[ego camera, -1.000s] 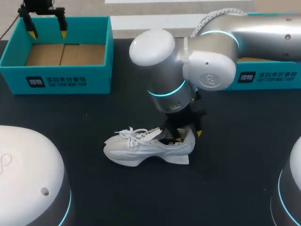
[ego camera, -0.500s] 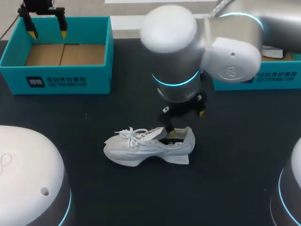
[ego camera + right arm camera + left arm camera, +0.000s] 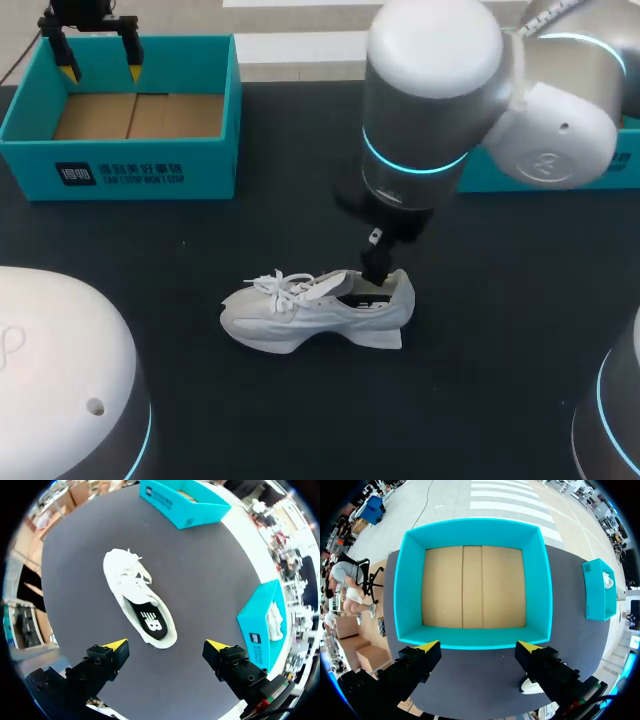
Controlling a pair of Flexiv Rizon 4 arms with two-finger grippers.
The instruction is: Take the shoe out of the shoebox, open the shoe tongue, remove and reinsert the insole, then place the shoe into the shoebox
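Right pincer [image 3: 165, 644] has lifted clear of shoe [image 3: 310, 310]: spread, empty. Shoe unmoved on table [image 3: 500, 330], dark insole [image 3: 150, 621] inside, white logo. Left pincer [image 3: 477, 646] spread above shoebox [image 3: 120, 172].

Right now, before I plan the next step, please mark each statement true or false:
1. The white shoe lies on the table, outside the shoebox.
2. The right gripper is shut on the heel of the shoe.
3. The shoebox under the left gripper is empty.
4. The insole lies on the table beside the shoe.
1. True. The white shoe lies on its sole on the table, apart from the shoebox.
2. False. The right gripper is above the heel end with its fingers open, and it holds nothing.
3. True. The left gripper hangs over the shoebox, which shows only its bare cardboard floor.
4. False. The dark insole sits inside the shoe.
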